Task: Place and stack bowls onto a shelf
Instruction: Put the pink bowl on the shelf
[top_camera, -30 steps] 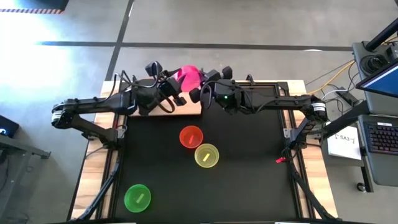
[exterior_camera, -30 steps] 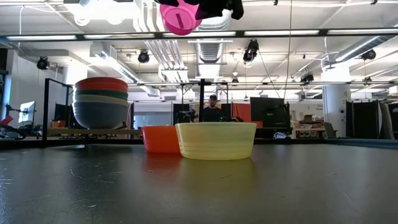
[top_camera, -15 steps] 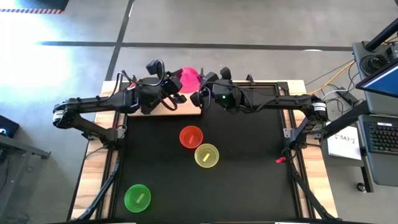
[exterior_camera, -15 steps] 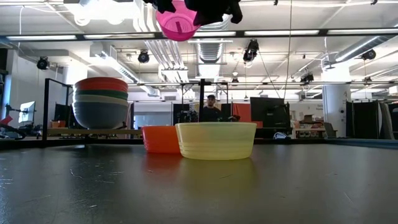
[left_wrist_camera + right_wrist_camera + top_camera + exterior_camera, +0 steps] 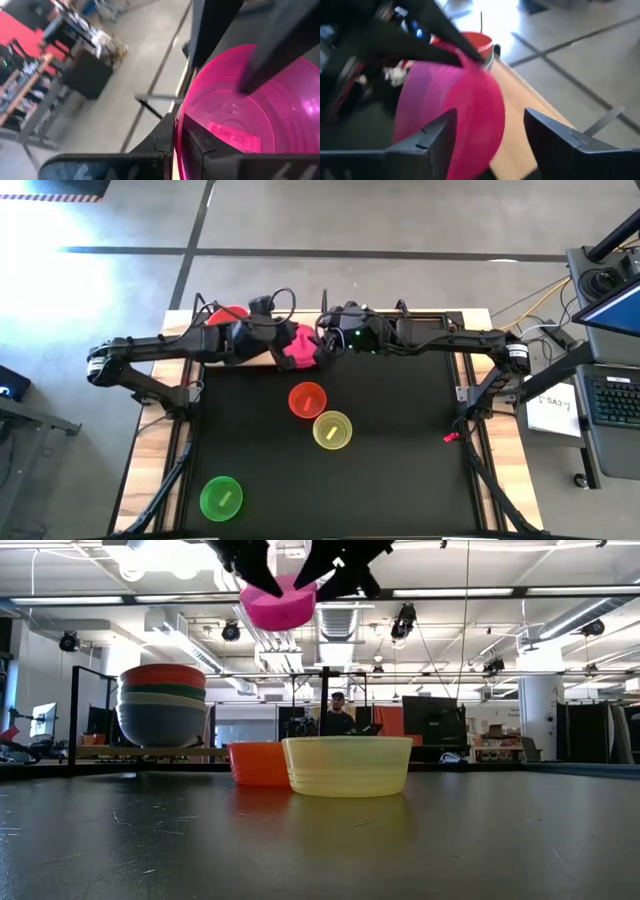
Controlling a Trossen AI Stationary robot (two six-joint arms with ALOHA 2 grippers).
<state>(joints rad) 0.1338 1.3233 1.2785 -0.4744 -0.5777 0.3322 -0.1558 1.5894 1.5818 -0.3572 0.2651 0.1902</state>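
Note:
The magenta bowl [image 5: 278,606] hangs high above the table's far middle, open side up, and also shows in the high view [image 5: 300,352]. My left gripper [image 5: 176,145] is shut on its rim, reaching in from the left [image 5: 283,345]. My right gripper [image 5: 490,145] stands open, one finger on either side of the bowl's opposite wall [image 5: 322,345]. A stack of bowls [image 5: 162,705], red on top, rests on the wooden shelf [image 5: 150,751] at the far left. My left gripper pinches the magenta bowl's rim [image 5: 178,120], one finger inside the bowl and one outside. The fingers [image 5: 255,570] slant down onto it from the table's left. The bowl is lifted clear, nearly level, with its open side up.
On the black mat a red-orange bowl [image 5: 307,399] and a yellow bowl [image 5: 332,430] sit side by side at the middle. A green bowl [image 5: 221,497] sits near the front left. Black shelf uprights [image 5: 72,720] stand by the stack.
The magenta bowl has come down and toward the near edge, from tipped to nearly level. My left gripper has moved in and shut on its rim. My right gripper, which held it before, has opened and stays beside it.

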